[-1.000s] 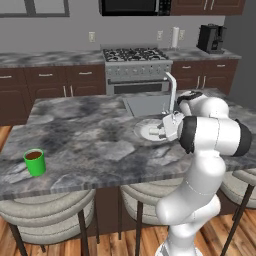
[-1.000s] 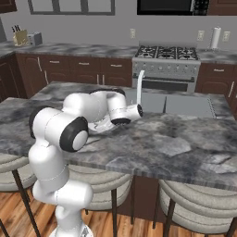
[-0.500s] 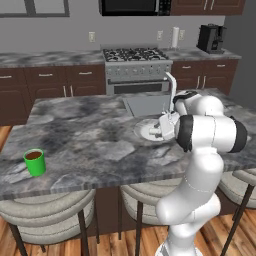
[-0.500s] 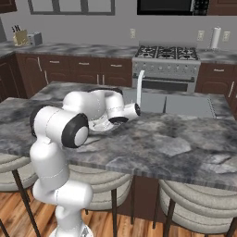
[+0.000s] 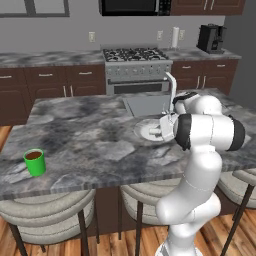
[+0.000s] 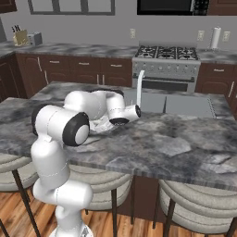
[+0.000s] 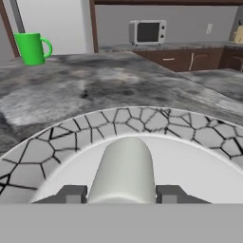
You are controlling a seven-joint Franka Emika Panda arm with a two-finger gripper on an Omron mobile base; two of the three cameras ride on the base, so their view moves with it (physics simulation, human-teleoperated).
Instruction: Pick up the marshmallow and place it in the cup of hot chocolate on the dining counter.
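Observation:
The marshmallow (image 7: 124, 171), a pale rounded lump, lies on the round grey plate (image 7: 142, 119) with a cracked-stone rim. My gripper (image 7: 121, 194) is low over the plate, its two dark fingertips (image 7: 71, 193) pressed against the marshmallow's sides, shut on it. In the left base view the gripper (image 5: 160, 131) reaches down onto the plate (image 5: 145, 131) at the middle right of the dining counter (image 5: 90, 130). The green cup of hot chocolate (image 5: 35, 162) stands at the counter's near left corner, far from the hand. It also appears as the cup (image 7: 32, 47) at the hand view's upper left.
A sink (image 5: 147, 104) with a tall faucet (image 5: 171, 86) is set into the counter just behind the plate. Padded stools (image 5: 47, 207) line the near edge. A stove (image 5: 137, 70) and dark cabinets stand along the back wall.
The jaws have come together from wide open onto the marshmallow. The hand has stayed low over the plate; the cup has not moved.

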